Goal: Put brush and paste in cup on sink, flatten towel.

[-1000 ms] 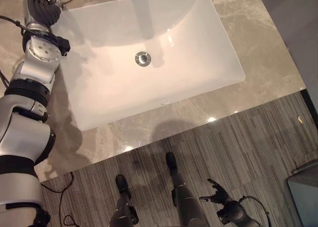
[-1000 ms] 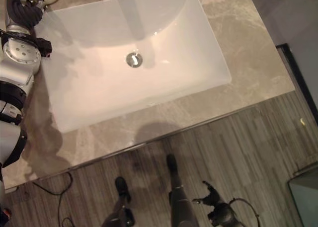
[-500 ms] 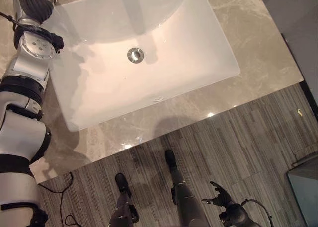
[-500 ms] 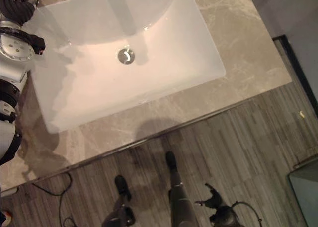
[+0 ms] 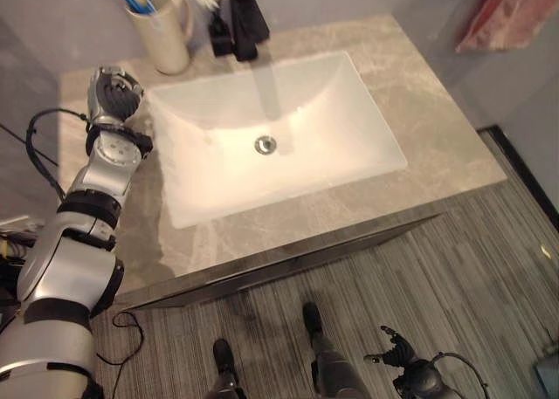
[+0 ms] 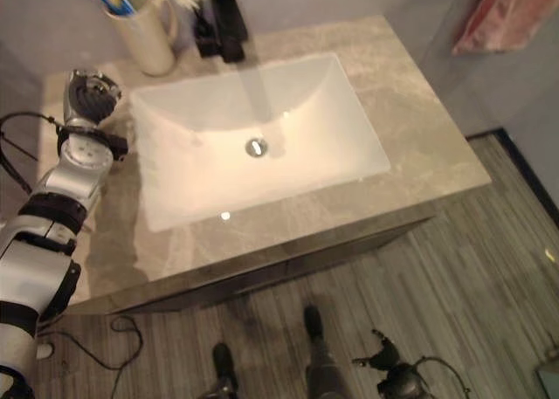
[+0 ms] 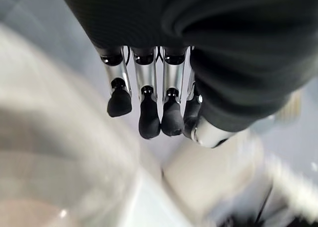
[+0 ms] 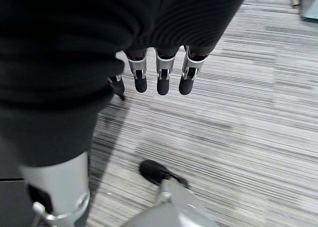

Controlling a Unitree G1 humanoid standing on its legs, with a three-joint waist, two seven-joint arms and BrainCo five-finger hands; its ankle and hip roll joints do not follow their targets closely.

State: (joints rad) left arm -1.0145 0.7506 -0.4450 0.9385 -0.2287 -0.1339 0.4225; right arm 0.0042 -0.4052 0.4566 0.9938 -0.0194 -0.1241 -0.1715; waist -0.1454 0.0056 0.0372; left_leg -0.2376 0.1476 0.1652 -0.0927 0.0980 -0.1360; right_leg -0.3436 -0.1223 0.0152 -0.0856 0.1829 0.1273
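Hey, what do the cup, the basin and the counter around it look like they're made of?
The cup looks like matte cream ceramic, thick-walled with a moulded handle. The basin seems glossy white glazed ceramic, given its bright light glints. The counter appears to be polished grey-beige stone, veined like marble, though it may be an imitation.

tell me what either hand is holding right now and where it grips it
Nothing is held. The left hand hangs over the counter beside the sink, fingers relaxed and empty. The right hand hangs low over the floor, open.
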